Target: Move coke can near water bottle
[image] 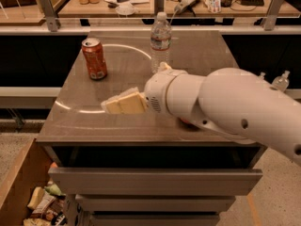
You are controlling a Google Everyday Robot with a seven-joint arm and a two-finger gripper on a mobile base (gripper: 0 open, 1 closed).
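Gripper (123, 103) hovers low over the table (202, 51), front-centre of the top, tip pointing toward 9 o'clock in the camera view. The arm comes in from the 3–4 o'clock side.

We can't tell how wide the jaws are: this angle shows the gripper as one pale wedge. Nothing is in it, since it's well clear of both task items.

Coke can (94, 59) stands upright near the left-rear part of the table, long axis vertical. From the gripper it sits at about 11 o'clock, apart, with bare tabletop between.

Water bottle (160, 43) is upright too, at about 1 o'clock from the gripper and roughly 2–3 o'clock from the can, a clear gap between them.

Our read:
- Only one arm, so no choice of side.
- The tip points past the can's front side, not at it. We'd need to swing toward 11 o'clock and straddle the can from the side, jaws across its vertical axis.
- The carry then runs toward 3 o'clock. Main risk is clipping the bottle, which looks tall and easy to tip.
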